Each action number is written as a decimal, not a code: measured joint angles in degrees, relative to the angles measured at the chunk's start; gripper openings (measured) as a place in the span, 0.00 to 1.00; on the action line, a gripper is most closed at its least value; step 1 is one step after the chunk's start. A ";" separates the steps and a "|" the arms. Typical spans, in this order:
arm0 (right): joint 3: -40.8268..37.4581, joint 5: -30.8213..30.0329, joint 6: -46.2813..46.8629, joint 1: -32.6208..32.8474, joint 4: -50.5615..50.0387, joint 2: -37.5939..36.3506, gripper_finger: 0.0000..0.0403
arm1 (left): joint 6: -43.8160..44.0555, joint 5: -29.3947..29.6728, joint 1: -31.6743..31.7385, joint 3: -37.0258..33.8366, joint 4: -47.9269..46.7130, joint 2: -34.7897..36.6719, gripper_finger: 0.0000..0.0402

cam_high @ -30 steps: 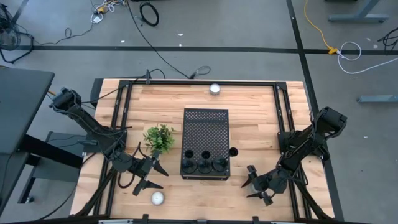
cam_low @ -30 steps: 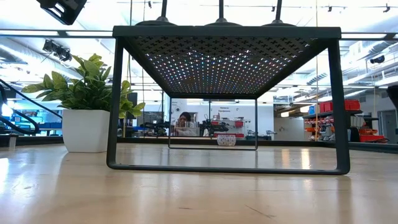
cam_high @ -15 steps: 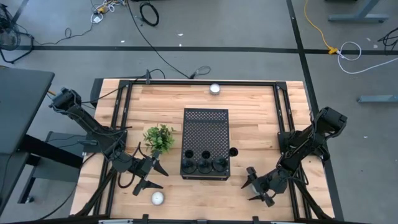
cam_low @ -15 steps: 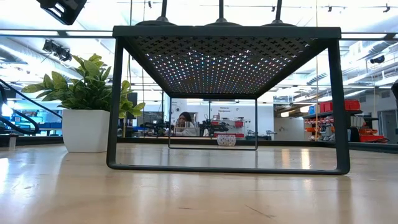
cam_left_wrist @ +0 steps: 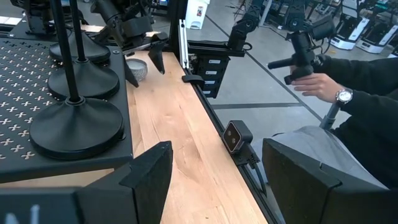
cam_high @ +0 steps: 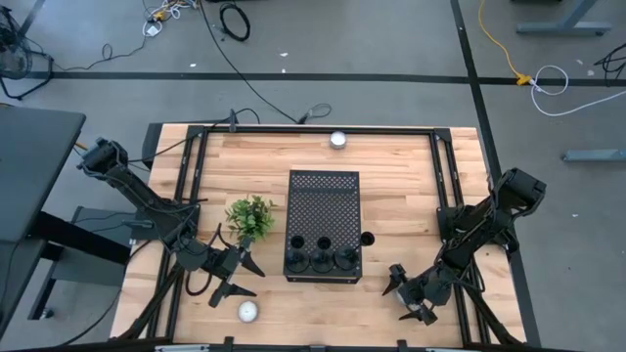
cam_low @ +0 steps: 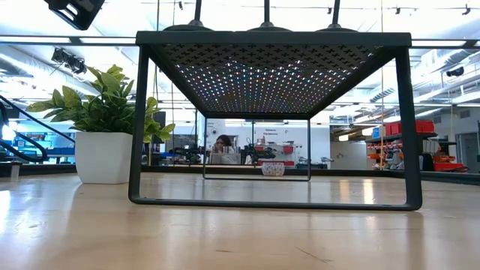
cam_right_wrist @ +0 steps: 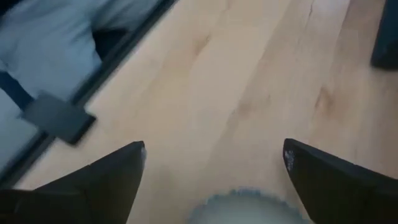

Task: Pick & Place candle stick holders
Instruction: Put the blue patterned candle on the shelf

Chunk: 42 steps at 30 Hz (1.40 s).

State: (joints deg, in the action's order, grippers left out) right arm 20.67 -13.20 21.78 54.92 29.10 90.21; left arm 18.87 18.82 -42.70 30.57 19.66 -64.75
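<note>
Standing on the box (cam_high: 323, 200), 3 holders (cam_high: 321, 257) left of released right claw (cam_high: 407, 296)

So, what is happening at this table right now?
A two-armed robot is sorting candle stick holders. Three holders already stand in a row on the near end of the black perforated box. The right tool hangs open and empty over the near right of the table. The left tool, also open and empty, waits near the small plant.
</note>
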 joint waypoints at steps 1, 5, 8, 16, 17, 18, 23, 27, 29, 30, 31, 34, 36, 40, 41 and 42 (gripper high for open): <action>0.00 -0.31 0.00 0.23 -0.84 0.00 0.95 | 0.01 -0.01 -0.01 0.00 0.00 0.00 0.62; 0.00 -2.35 -0.26 0.89 -1.67 0.00 0.99 | 0.01 -0.01 0.00 0.00 0.00 0.00 0.62; 0.00 -2.86 -1.14 0.93 -3.22 0.00 0.98 | 0.01 -0.01 0.00 0.00 0.00 0.00 0.62; 0.11 -5.26 -2.76 0.97 -3.51 1.18 0.97 | 0.01 -0.01 0.01 0.00 0.00 0.00 0.62; 0.12 -5.22 -3.13 0.97 -3.74 1.18 0.97 | -0.02 -0.01 -0.01 0.00 0.02 0.00 0.62; 0.13 -5.23 -3.38 0.97 -3.91 1.18 0.97 | 0.01 -0.01 0.00 0.00 0.00 0.00 0.62; 0.15 -5.37 -3.74 0.95 -4.28 1.20 0.96 | 0.01 0.01 0.00 0.00 0.00 0.00 0.62; 0.15 -5.85 -3.39 0.92 -4.39 1.24 0.90 | 0.01 -0.01 0.00 0.00 0.00 0.00 0.62; 0.13 -6.05 -3.35 0.89 -4.30 1.25 0.86 | 0.00 -0.01 -0.01 0.00 0.00 0.00 0.62; 0.13 -6.11 -3.24 0.87 -4.28 1.25 0.83 | 0.01 -0.01 0.01 0.00 0.01 0.00 0.62; 0.11 -6.22 -3.03 0.87 -4.29 1.25 0.81 | 0.00 -0.01 0.01 0.00 0.01 0.00 0.62; 0.09 -6.53 -2.19 0.87 -4.30 1.27 0.73 | 0.01 0.00 0.00 0.00 0.01 0.01 0.62; 0.07 -6.43 -1.68 0.87 -4.19 1.27 0.69 | 0.01 -0.01 0.01 0.00 0.00 0.02 0.62; 0.07 -6.32 -1.29 0.87 -3.89 1.27 0.68 | 0.01 -0.01 0.00 0.00 0.01 0.00 0.62; 0.04 -6.31 -1.28 0.87 -3.79 1.27 0.68 | 0.01 0.00 0.00 0.00 0.01 0.01 0.62; 0.03 -6.33 -1.27 0.80 -3.65 1.28 0.69 | 0.01 -0.01 -0.01 0.00 0.00 0.00 0.62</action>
State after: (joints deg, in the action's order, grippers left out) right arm 20.70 -19.53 20.51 55.73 25.45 91.50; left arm 18.87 18.81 -42.71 30.57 19.66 -64.75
